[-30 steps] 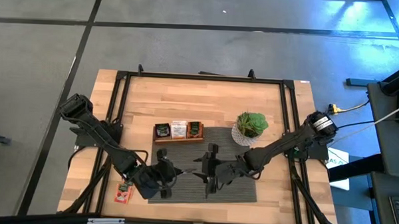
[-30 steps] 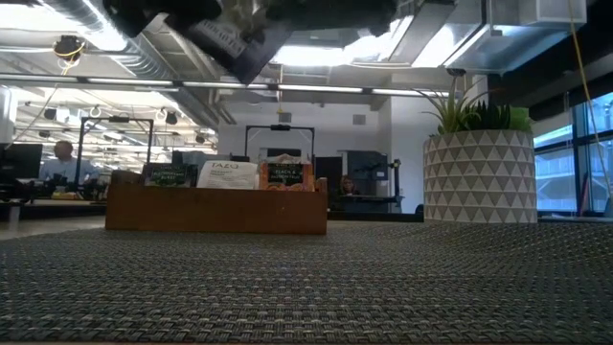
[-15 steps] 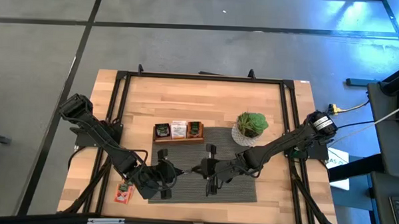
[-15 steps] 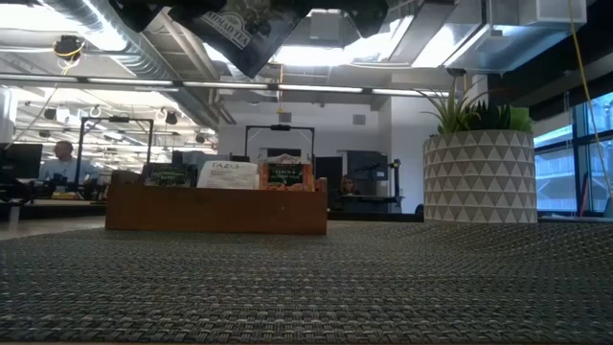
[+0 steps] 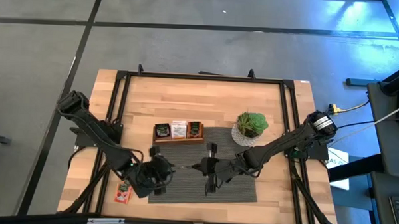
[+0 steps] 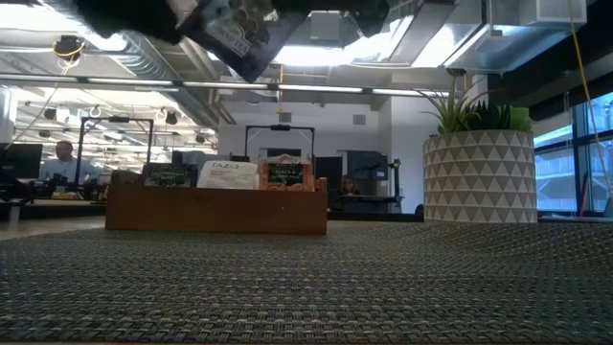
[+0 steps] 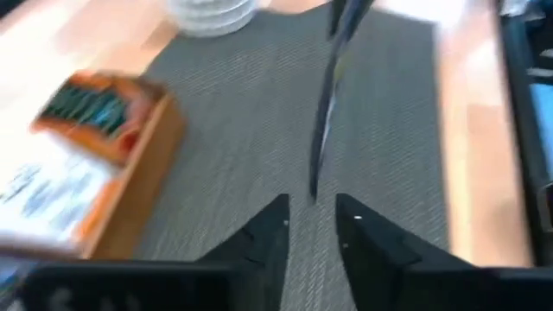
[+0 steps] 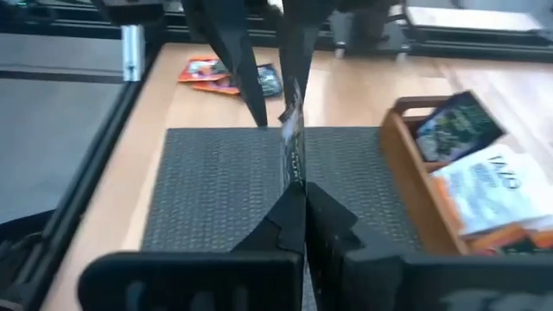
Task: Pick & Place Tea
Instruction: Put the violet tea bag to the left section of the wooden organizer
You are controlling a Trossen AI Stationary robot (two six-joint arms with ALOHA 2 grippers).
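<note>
A dark tea sachet point(image 8: 294, 151) hangs in the air over the grey mat point(image 5: 237, 190), between my two grippers; it also shows in the low view as a dark sachet point(image 6: 235, 36) at the top. My right gripper point(image 8: 302, 203) is shut on it from the right. My left gripper point(image 7: 311, 212) is open at the sachet's other end point(image 7: 314, 186), one finger on either side with a gap. The wooden tray point(image 5: 179, 132) on the mat's far edge holds upright sachets. My right gripper pinches the sachet's near edge point(image 8: 296, 183) between its two fingers. The fingers come from the table's right side, slanting a little downward. The sachet stands on edge and sticks out ahead of the fingers toward the left gripper, clear of the mat.
A potted green plant point(image 5: 251, 125) stands at the mat's far right corner. Loose orange and dark sachets point(image 5: 122, 193) lie on the wood at the near left, beside the mat. A black frame point(image 5: 120, 89) runs around the tabletop.
The dark sachet has passed from my left gripper to my right: the right fingers have shut on its end and the left fingers have opened off it. The sachet has stayed in the air above the mat, tilting a little.
</note>
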